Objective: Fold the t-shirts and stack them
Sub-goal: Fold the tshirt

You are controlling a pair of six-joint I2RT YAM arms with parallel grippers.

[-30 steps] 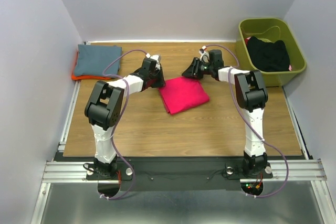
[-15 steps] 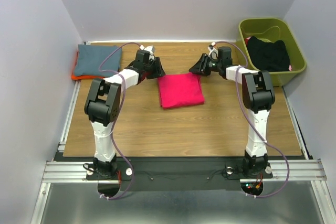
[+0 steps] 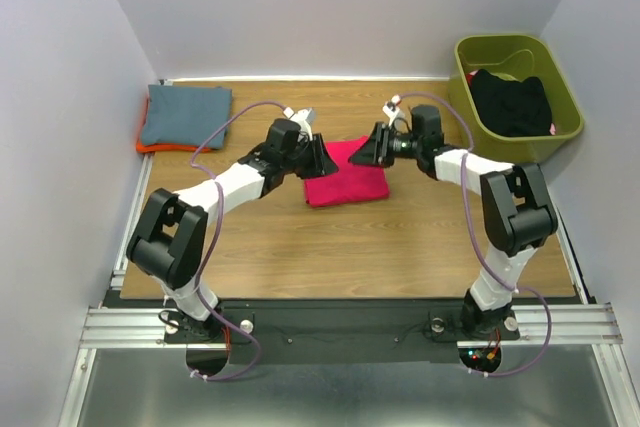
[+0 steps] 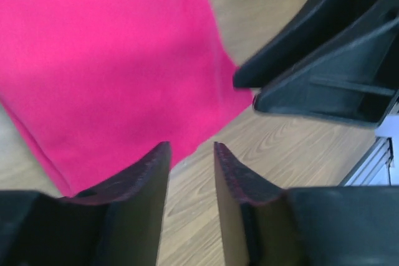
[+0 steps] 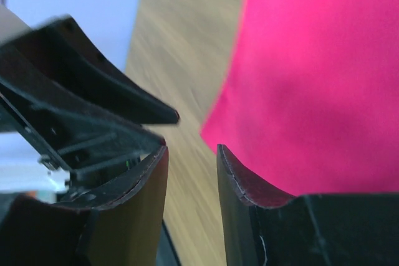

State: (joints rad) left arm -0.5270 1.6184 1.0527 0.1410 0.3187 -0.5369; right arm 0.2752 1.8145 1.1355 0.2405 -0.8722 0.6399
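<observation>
Orange cloth (image 3: 150, 149) peeks, apparently a shirt, from beneath the blue-grey shirt (image 3: 185, 115).

No readable txt, labels, brands or nos. in any view. Pink shirt (image 3: 350, 182), grey shirt (image 3: 185, 115), black garment (image 3: 510, 102) and green bin (image 3: 500, 41) all show plain surfaces; wrist views too blurred for fine print.

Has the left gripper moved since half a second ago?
Yes: the left gripper shifted right and closer in, farther from the folded slate-blue cloth shirt.
</observation>
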